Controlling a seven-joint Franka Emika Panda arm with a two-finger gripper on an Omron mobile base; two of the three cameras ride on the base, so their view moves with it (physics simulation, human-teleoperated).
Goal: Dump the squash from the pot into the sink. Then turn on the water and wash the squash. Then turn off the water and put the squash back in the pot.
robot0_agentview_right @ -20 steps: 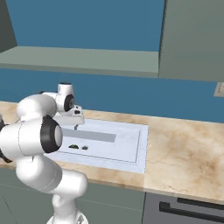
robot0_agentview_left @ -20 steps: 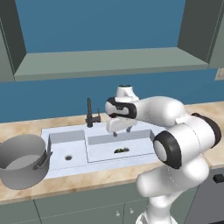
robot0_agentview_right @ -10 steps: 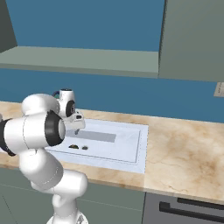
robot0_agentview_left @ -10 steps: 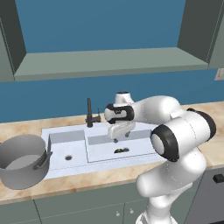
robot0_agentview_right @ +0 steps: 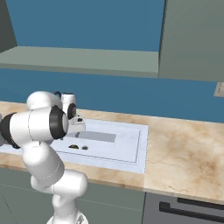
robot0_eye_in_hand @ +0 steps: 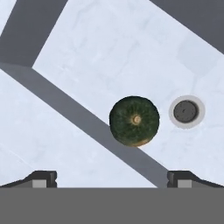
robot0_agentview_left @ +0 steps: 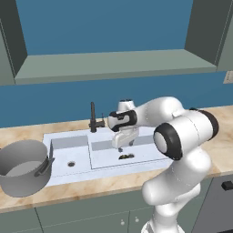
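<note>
The squash (robot0_eye_in_hand: 134, 120), a round dark green lump with a pale stem spot, lies on the floor of the larger basin of the pale sink (robot0_eye_in_hand: 109, 52), next to a round drain (robot0_eye_in_hand: 187, 111). My gripper (robot0_eye_in_hand: 112, 179) hangs open straight above it, with its fingertips (robot0_eye_in_hand: 43, 178) wide apart and touching nothing. From the left base view, the gripper (robot0_agentview_left: 121, 144) hovers a little above the squash (robot0_agentview_left: 123, 157) in the sink (robot0_agentview_left: 68, 136). The wide grey pot (robot0_agentview_left: 22, 166) stands on the counter left of the sink. The right base view has the squash (robot0_agentview_right: 73, 147) in the sink (robot0_agentview_right: 127, 140).
A dark faucet (robot0_agentview_left: 93, 118) rises behind the sink, just left of my hand. A dividing wall separates the small basin with its drain (robot0_agentview_left: 71, 164) from the large one. Marble counter (robot0_agentview_right: 183, 148) stretches to the right, and a shelf and cabinets hang overhead.
The hand has come down toward the large basin, closer over the squash. Its jaws have stayed open. Squash and pot have not moved.
</note>
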